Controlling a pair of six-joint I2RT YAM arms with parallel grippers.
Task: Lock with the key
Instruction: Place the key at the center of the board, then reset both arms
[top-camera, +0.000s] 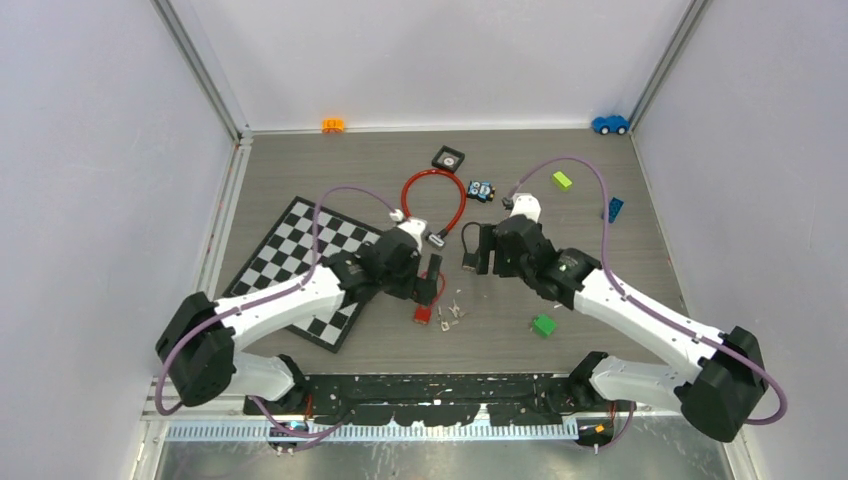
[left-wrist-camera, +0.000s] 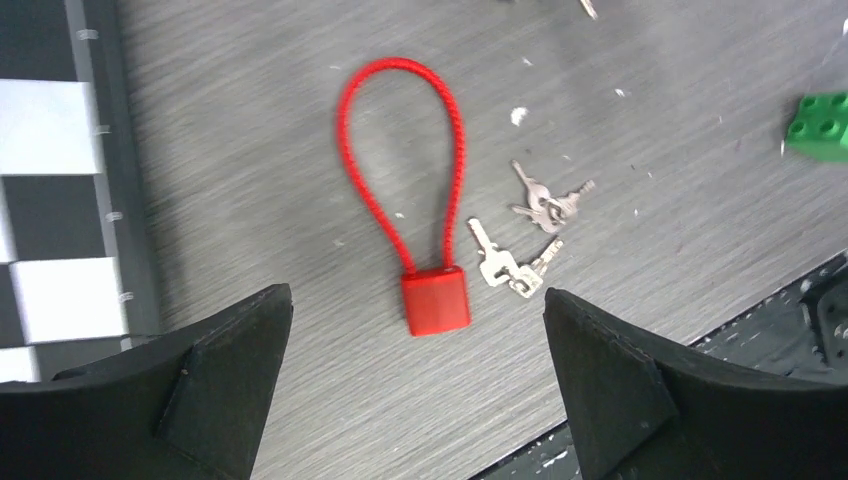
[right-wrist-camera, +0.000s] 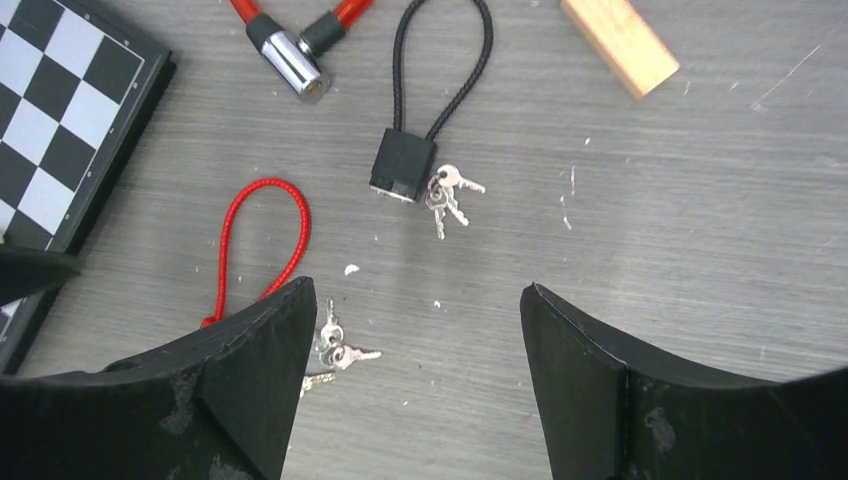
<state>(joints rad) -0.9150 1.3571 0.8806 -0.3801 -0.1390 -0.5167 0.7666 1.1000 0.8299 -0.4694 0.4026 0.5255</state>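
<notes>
A small red padlock (left-wrist-camera: 436, 300) with a red cable loop (left-wrist-camera: 400, 150) lies flat on the grey table, with two loose bunches of silver keys (left-wrist-camera: 535, 215) just to its right. In the top view the padlock (top-camera: 423, 313) lies right below my left gripper (top-camera: 432, 285). My left gripper (left-wrist-camera: 418, 400) is open and empty above the table, short of the padlock. My right gripper (right-wrist-camera: 415, 390) is open and empty. Its left finger partly hides the loose keys (right-wrist-camera: 335, 350). A black cable padlock (right-wrist-camera: 403, 165) with keys hanging from it (right-wrist-camera: 445, 195) lies further ahead.
A chessboard (top-camera: 300, 265) lies at the left. A big red cable lock (top-camera: 432, 200) with a silver end (right-wrist-camera: 290, 50) lies behind. A wooden block (right-wrist-camera: 620, 42), green bricks (top-camera: 543, 325) (top-camera: 562, 180), a blue brick (top-camera: 614, 208) and small toys lie around.
</notes>
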